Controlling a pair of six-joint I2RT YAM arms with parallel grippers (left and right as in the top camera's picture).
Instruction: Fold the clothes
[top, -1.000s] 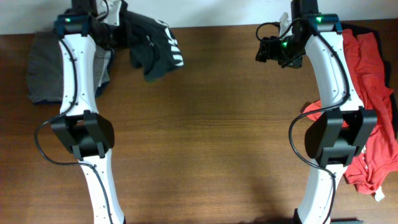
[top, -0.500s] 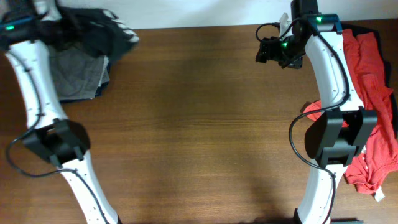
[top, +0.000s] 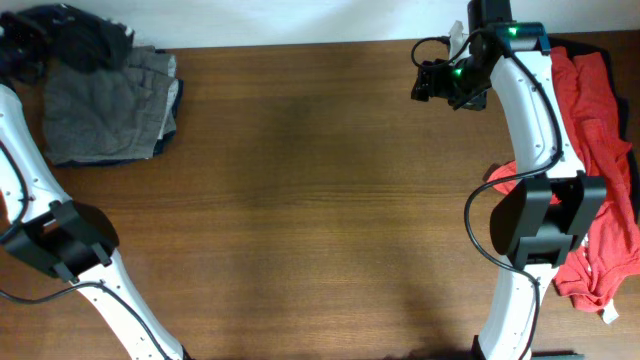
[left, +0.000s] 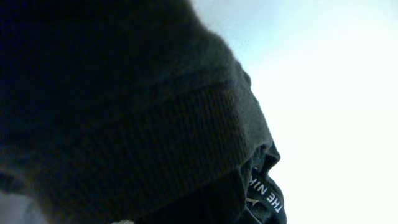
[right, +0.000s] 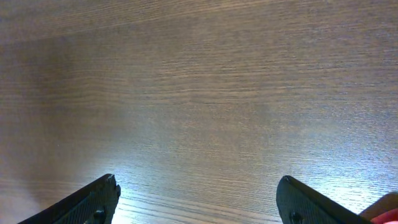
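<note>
The black T-shirt (top: 85, 25) with white lettering is bunched at the table's far left corner, hanging from my left gripper (top: 30, 45). In the left wrist view the black cloth (left: 124, 112) fills much of the left and lower frame and hides the fingers. A folded stack of grey and dark garments (top: 105, 105) lies just below it. Red T-shirts (top: 600, 130) lie heaped along the right edge, with a black garment (top: 590, 45) at their far end. My right gripper (top: 440, 82) is open and empty over bare wood (right: 199, 186), left of the red heap.
The brown wooden table (top: 320, 200) runs between the two arms. A white wall borders the far edge. Both arm bases stand at the near edge, left and right.
My left arm has swung from the far middle-left to the far left corner, carrying the black T-shirt past the grey stack. The right arm has not moved.
</note>
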